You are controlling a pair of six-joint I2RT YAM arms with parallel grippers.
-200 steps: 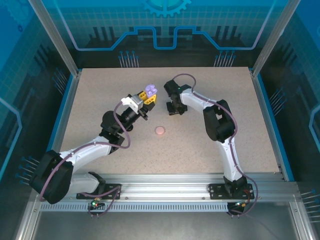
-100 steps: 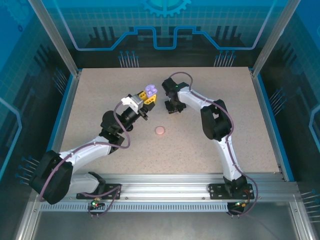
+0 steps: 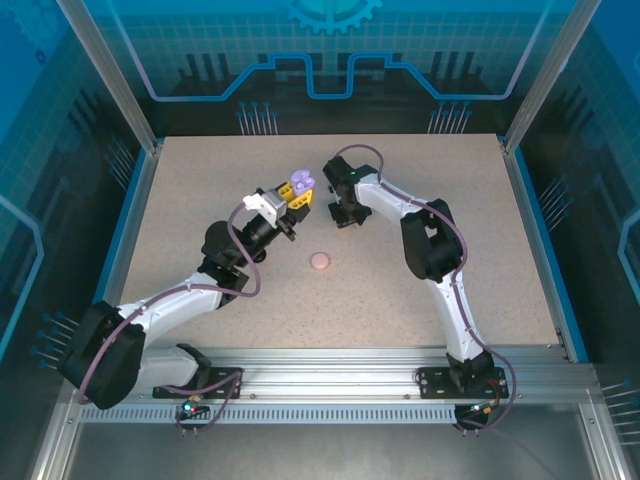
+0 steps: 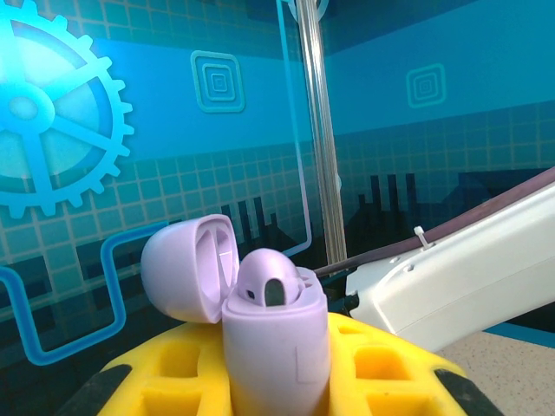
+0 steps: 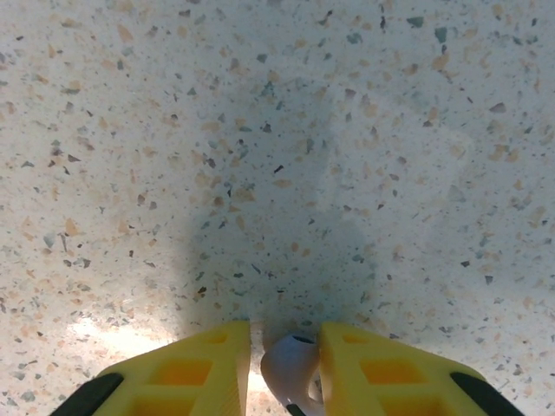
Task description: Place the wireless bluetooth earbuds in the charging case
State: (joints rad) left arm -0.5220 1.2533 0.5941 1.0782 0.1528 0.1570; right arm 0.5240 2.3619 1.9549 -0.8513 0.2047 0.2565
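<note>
My left gripper is raised over the table and shut on the purple charging case. The case stands upright between the yellow fingers with its lid hinged open to the left. One purple earbud sits in a socket of the case. My right gripper points down at the table just right of the case. A second purple earbud lies between its yellow fingers. It touches the right finger, and a thin gap shows beside the left finger.
A small round pink object lies on the speckled table in front of both grippers. The right arm's white link passes close to the right of the held case. Blue walls and metal posts ring the table.
The right gripper has shifted slightly left toward the case and its jaws have narrowed round the earbud. The left gripper and the case have not moved.
</note>
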